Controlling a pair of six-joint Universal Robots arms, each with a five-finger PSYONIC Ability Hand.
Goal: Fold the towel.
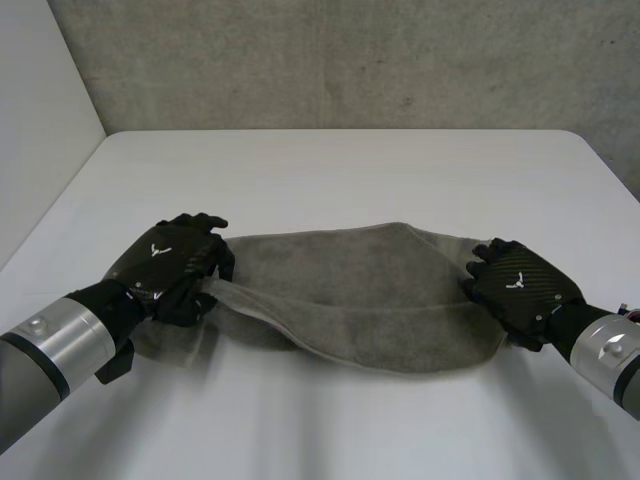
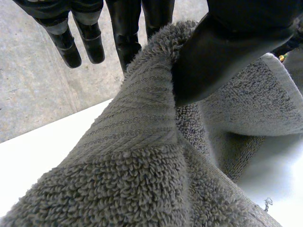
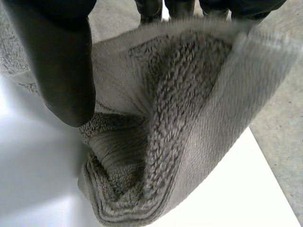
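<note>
**Holding a grey terry towel by both ends**

The grey terry towel (image 1: 370,295) lies crosswise on the white table (image 1: 330,170), towards its near side, bunched and sagging in the middle between my two hands.

My left hand (image 1: 170,262) grips the towel's left end. In the left wrist view my thumb (image 2: 213,56) presses into the looped pile and pinches the cloth against my fingers (image 2: 125,33) behind it. From that pinch the towel falls away in a broad fold. This end seems to be lifted slightly off the table, though the head view does not make that certain.

My right hand (image 1: 520,290) is at the towel's right end, knuckles up. In the right wrist view my thumb (image 3: 66,71) lies against one face of the cloth and my fingertips (image 3: 151,7) curl over the hemmed edge from the other side, so this end is pinched too. Below the hand the cloth hangs doubled, its layers stacked at the lowest fold just above the table.

A rough grey concrete wall (image 1: 350,60) stands behind the table's far edge.
</note>
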